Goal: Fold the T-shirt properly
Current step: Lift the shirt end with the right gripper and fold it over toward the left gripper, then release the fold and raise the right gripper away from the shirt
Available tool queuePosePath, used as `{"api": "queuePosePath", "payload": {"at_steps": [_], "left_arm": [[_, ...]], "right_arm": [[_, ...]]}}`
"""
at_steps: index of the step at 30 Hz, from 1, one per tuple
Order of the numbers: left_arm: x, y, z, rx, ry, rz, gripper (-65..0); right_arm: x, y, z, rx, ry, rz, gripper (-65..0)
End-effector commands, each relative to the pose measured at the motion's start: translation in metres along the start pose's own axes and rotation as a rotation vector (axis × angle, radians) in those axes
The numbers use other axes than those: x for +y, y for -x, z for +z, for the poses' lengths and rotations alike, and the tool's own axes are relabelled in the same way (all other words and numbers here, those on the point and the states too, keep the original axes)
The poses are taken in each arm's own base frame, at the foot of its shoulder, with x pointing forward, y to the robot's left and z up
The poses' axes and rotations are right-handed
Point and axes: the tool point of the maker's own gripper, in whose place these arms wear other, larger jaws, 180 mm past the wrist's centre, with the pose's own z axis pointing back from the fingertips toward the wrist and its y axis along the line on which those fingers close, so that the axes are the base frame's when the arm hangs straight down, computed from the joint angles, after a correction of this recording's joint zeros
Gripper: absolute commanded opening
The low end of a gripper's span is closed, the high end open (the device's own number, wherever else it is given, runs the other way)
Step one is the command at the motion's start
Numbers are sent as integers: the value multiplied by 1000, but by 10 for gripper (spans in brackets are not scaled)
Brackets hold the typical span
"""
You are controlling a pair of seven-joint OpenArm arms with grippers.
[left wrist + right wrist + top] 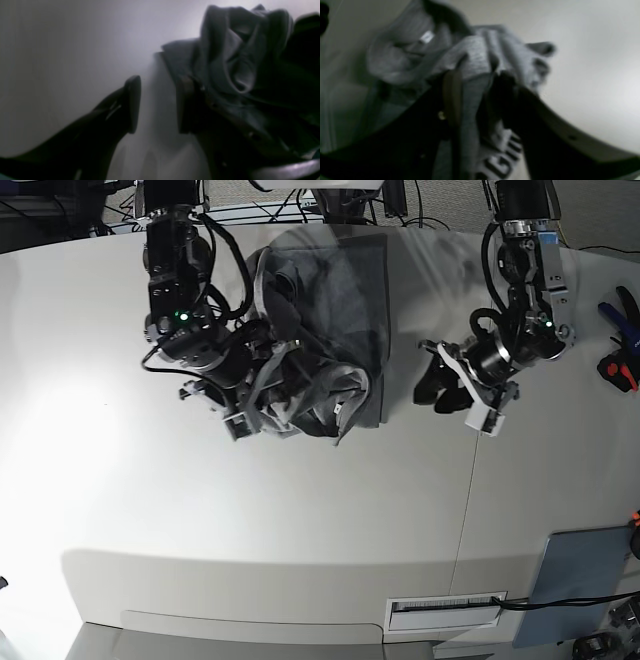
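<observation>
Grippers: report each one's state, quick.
Left gripper: open, empty.
Right gripper: closing on the crumpled heather-grey cotton T-shirt.
</observation>
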Motion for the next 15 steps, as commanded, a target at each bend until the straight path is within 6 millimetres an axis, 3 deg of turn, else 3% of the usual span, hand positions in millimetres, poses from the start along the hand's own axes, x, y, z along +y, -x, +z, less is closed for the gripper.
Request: {"api": "queuePosePath", "payload": {"at_steps": [1,3,4,7,10,15], "left_arm": [[2,-16,5,-49,-1,-17,-420],[9,-15,9,-44,-22,-8,-420],[13,-15,11,-45,-33,-3,-420],[24,-14,19,-53,-58,-4,-420],[33,-9,26,-54,-88,12,-420],[40,6,36,-27,-110,18,-420]], "right_arm": [[1,-14,2,-47,2,20,-521],[6,-15,1,-49,-3,40,-637],[10,-18,2,-56,-10,49,-650],[27,-36,15,-114,-36,96,-650],[56,-55,38,-185,-86,165,-650],[120,-49,56,-218,-242,240,-650]]}}
